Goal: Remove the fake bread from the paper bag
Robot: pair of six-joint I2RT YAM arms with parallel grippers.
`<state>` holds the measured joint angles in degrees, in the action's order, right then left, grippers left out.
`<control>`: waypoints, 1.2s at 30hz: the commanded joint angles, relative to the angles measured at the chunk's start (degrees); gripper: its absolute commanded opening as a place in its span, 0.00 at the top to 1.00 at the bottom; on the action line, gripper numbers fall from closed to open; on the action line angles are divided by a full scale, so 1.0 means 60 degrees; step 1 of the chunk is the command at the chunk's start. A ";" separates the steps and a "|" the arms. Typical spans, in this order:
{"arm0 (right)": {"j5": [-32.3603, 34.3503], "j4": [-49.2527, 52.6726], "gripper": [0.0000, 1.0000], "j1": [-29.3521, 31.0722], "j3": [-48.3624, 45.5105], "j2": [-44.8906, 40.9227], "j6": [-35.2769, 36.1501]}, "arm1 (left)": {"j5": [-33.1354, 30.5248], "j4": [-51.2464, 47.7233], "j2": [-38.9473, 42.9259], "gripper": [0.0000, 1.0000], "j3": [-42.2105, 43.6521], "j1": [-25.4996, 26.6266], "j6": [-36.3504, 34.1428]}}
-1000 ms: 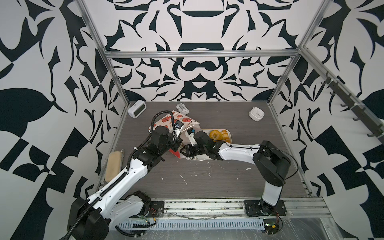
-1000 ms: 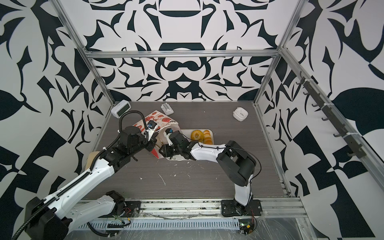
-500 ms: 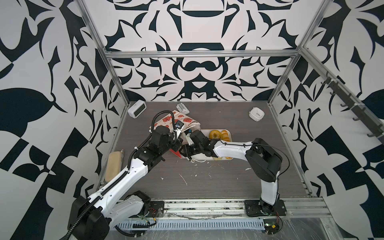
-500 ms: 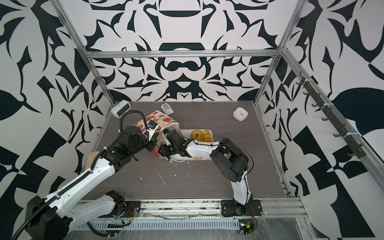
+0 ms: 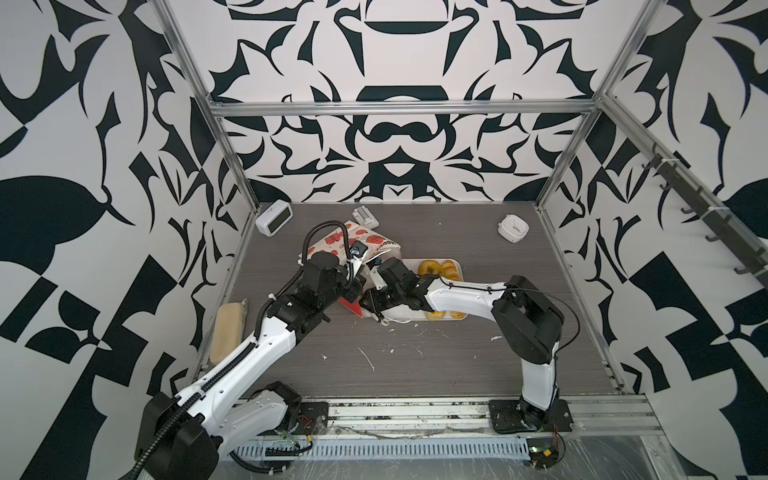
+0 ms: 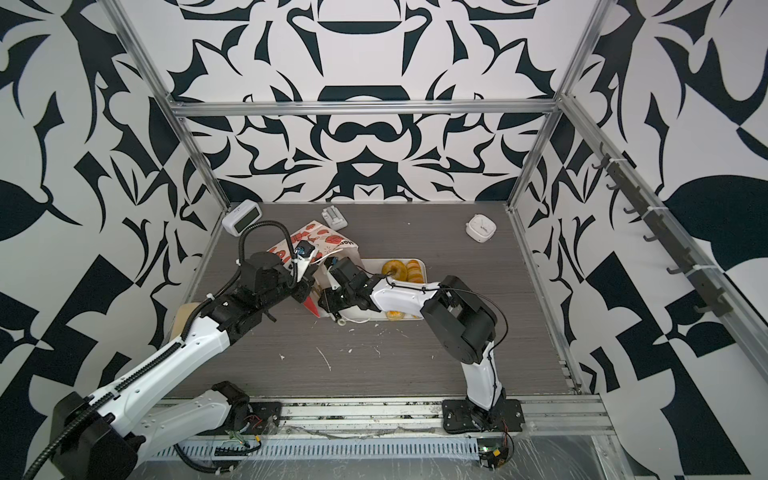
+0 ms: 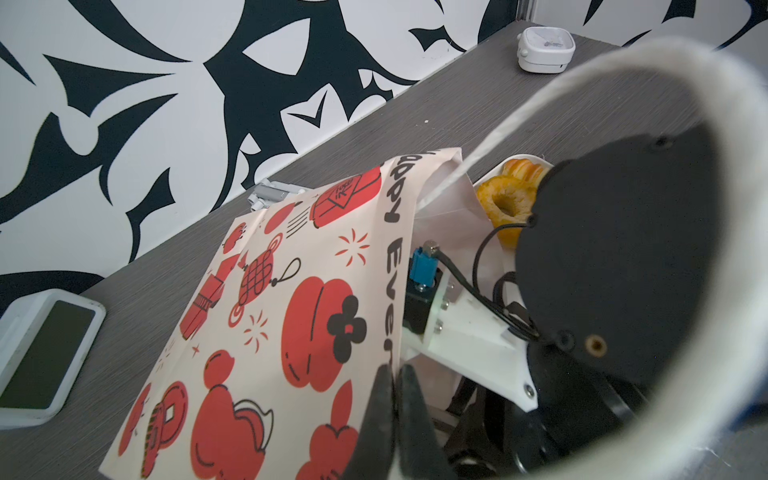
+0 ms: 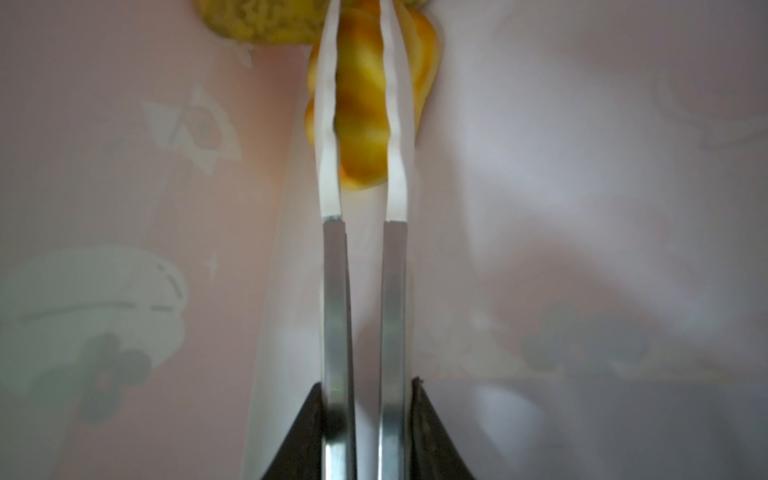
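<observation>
The paper bag (image 5: pixel 353 245) lies on its side at the table's middle, mouth toward the white tray (image 5: pixel 459 262). My left gripper (image 7: pixel 392 372) is shut on the rim of the bag's upper face (image 7: pixel 291 291) and holds the mouth up. My right gripper (image 8: pixel 359 16) is deep inside the bag, the two thin arms of the tongs it holds closed against a golden twisted piece of fake bread (image 8: pixel 361 104). A second, rough-surfaced piece (image 8: pixel 257 20) lies just beyond it. In both top views the right fingers are hidden by the bag. A ring-shaped piece (image 5: pixel 428 267) (image 6: pixel 395 268) and a ridged bun (image 5: pixel 451 269) sit on the tray.
A white clock (image 5: pixel 274 216) and a grey block (image 5: pixel 365 216) stand behind the bag; a small white device (image 5: pixel 513 227) sits at the back right. A beige block (image 5: pixel 226 332) lies by the left rail. The bag's cord handle (image 7: pixel 706 83) loops around the left wrist camera.
My right arm has pushed further into the bag and its tongs have narrowed onto the twisted piece. The left gripper has kept its hold on the bag's rim.
</observation>
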<state>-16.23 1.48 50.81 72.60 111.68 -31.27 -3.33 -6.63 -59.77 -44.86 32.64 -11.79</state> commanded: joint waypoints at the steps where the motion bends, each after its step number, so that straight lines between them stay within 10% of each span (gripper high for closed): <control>1: 0.0121 0.0089 0.83 -0.0010 0.0108 -0.0725 0.0285 | 0.0087 0.0330 0.0326 1.00 0.0073 0.0013 0.0076; 36: 0.0332 0.0390 0.98 -0.0968 -0.4426 -0.6459 0.0364 | -0.0619 0.0519 -0.0398 1.00 0.0019 0.0023 0.0134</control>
<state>-13.06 5.34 45.47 46.70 77.17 -29.78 -4.78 -4.47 -61.17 -44.47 33.01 -11.75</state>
